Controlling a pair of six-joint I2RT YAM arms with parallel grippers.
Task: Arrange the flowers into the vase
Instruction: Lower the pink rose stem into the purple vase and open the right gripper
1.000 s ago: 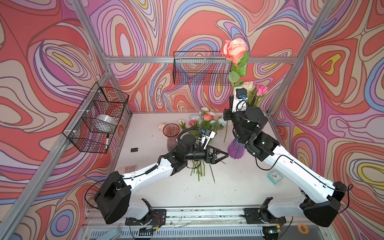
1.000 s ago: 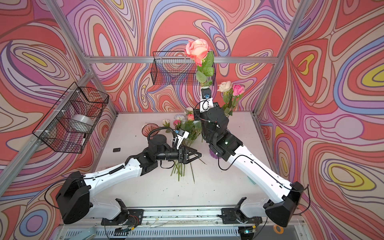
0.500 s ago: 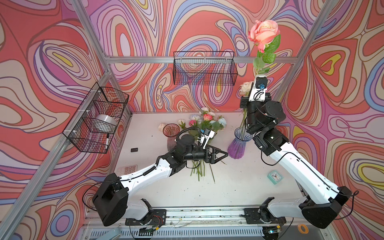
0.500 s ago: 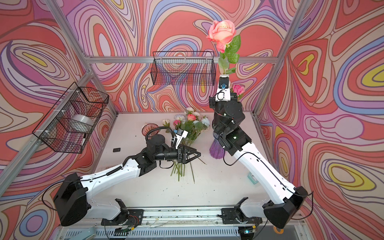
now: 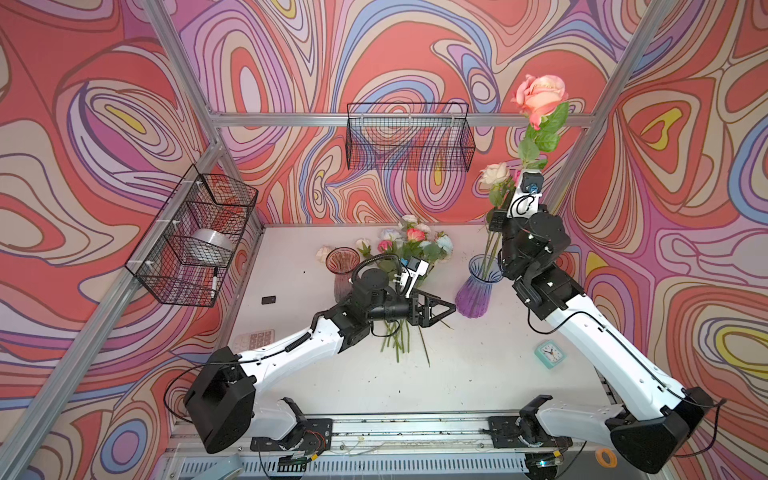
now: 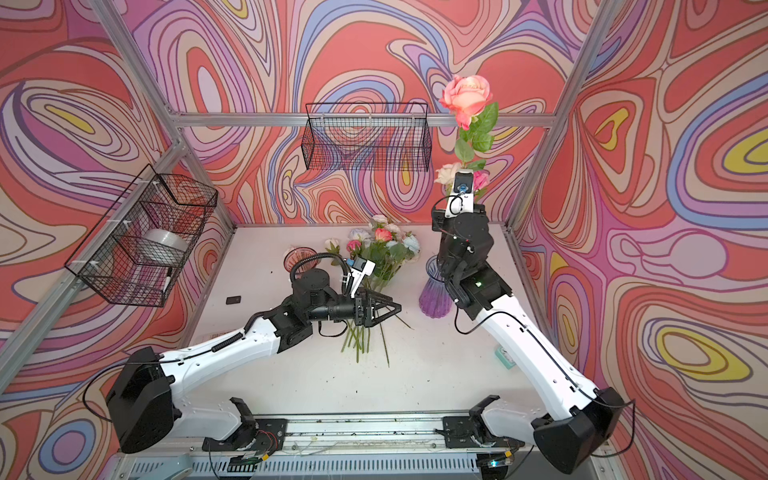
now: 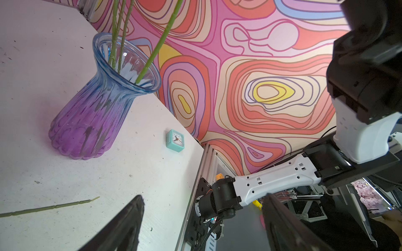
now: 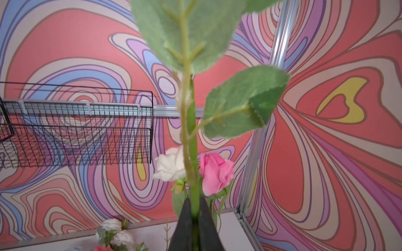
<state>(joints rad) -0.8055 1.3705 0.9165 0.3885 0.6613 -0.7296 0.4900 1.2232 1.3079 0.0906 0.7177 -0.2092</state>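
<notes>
Open worktop (image 5: 478, 374) lies nearest. My left fingers (image 5: 449, 308) gape wide, empty, over the stems of the loose flowers (image 5: 415, 245). Beyond, one purple vase (image 5: 478, 286) holds two blooms (image 8: 169, 165); my right fingers (image 8: 195, 201) pinch one coral rose (image 5: 539, 97) high over it, near the corner post (image 5: 582, 137).

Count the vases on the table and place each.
2. In a top view, a pink glass vase stands left of the loose flowers; a purple-blue vase holding stems stands right of them.

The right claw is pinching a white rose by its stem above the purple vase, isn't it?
Not quite: the right claw pinches a coral-pink rose, not a white one, as both top views show. The white rose stands in the purple vase.
</notes>
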